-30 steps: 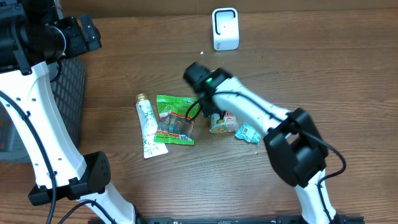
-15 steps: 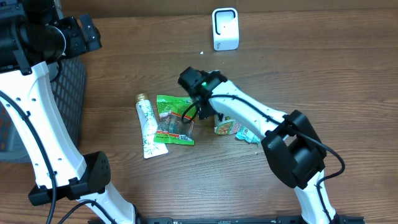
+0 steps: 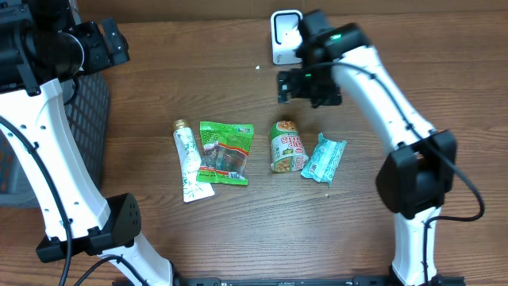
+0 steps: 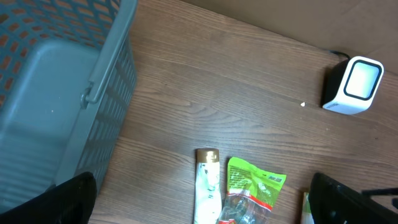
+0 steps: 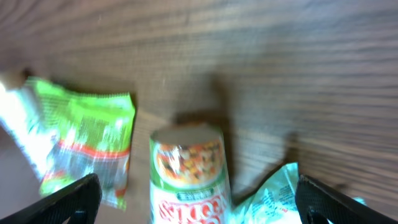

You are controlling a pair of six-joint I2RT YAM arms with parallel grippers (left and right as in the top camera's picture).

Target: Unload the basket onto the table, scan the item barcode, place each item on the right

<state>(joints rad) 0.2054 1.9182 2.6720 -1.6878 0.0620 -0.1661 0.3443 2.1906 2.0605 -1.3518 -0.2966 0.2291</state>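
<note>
Several items lie in a row mid-table: a white tube [image 3: 186, 163], a green snack packet [image 3: 225, 152], a noodle cup [image 3: 286, 146] on its side and a teal packet [image 3: 324, 157]. The white barcode scanner [image 3: 287, 36] stands at the back edge. My right gripper [image 3: 309, 86] hangs open and holds nothing between the scanner and the cup. Its wrist view looks down on the cup [image 5: 189, 180], green packet [image 5: 84, 146] and teal packet [image 5: 280, 199], with the gripper [image 5: 199, 205] spread wide above them. My left gripper [image 3: 91, 44] is open at the far left, high over the basket.
A grey mesh basket [image 3: 87, 119] stands at the left edge, also large in the left wrist view [image 4: 62, 81]. That view shows the scanner [image 4: 354, 87], the tube [image 4: 207, 186] and the green packet [image 4: 255, 190] below the left gripper [image 4: 202, 202].
My right gripper has let its jaws go fully wide and risen away from the noodle cup toward the scanner. The cup now lies uncovered between the two packets. The left arm has not moved.
</note>
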